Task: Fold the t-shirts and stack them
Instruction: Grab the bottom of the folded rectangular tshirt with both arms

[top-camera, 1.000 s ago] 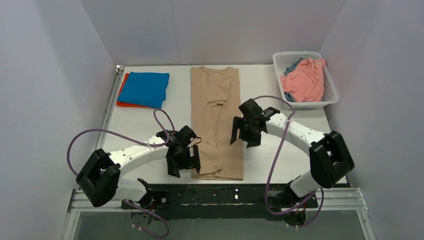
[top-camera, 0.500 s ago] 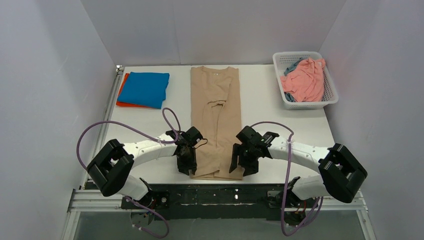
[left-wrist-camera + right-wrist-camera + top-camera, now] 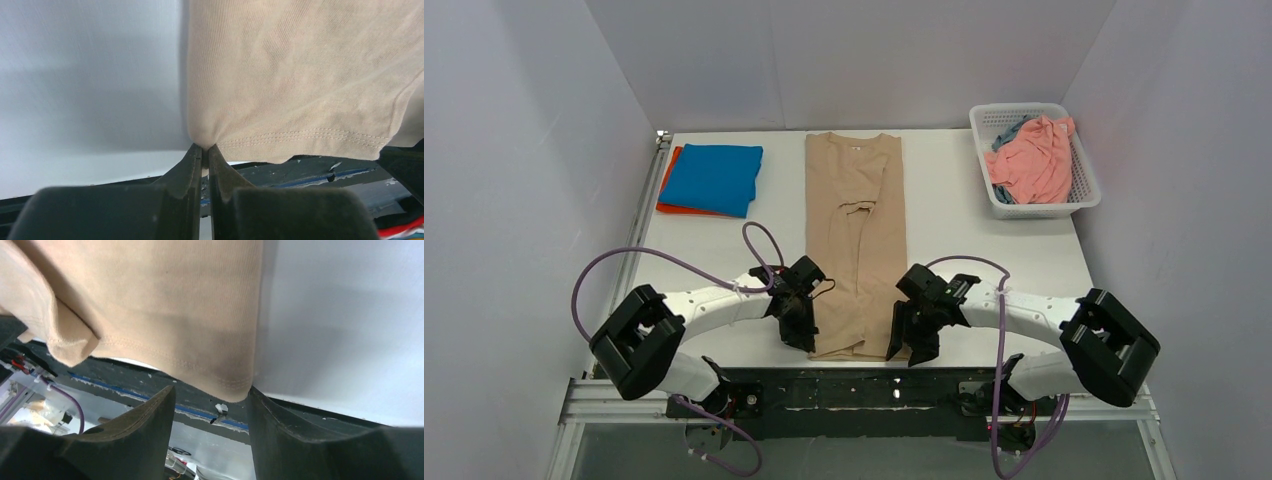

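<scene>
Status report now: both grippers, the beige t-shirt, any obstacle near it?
Left gripper shut on beige t-shirt, near-left hem corner. Right gripper open, straddling near-right hem corner, not yet pinched. Shirt flat, folded lengthwise. No obstacle on it.

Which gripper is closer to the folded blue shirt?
Left. The left gripper pinches the beige shirt at its near-left corner, on the side of the blue shirt; the right gripper sits at the near-right corner, farther away.
</scene>
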You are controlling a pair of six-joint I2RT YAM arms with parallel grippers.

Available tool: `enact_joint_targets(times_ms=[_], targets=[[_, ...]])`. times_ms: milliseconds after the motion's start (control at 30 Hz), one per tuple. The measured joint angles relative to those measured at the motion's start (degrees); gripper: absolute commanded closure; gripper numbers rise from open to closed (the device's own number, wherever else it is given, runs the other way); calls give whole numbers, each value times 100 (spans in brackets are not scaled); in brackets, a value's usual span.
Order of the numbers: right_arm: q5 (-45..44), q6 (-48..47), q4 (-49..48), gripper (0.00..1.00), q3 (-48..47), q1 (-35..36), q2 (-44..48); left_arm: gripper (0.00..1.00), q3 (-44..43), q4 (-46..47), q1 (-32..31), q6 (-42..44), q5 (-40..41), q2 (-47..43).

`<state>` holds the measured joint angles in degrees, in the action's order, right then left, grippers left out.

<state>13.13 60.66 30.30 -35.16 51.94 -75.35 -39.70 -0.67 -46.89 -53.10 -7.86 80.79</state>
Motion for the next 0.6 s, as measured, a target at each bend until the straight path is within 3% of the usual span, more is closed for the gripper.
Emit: enact_joint_targets(times_ms=[433, 533, 567, 600], targets=[[-684, 48, 374, 40, -234, 0, 33, 100, 175, 162, 0, -138, -33, -184], [-710, 44, 398, 45, -249, -2, 7, 100, 177, 166, 0, -140, -33, -184], [-695, 35, 396, 49, -251, -2, -20, 100, 179, 166, 0, -142, -35, -186], [-680, 28, 387, 59, -254, 0, -52, 100, 181, 170, 0, -149, -35, -186]])
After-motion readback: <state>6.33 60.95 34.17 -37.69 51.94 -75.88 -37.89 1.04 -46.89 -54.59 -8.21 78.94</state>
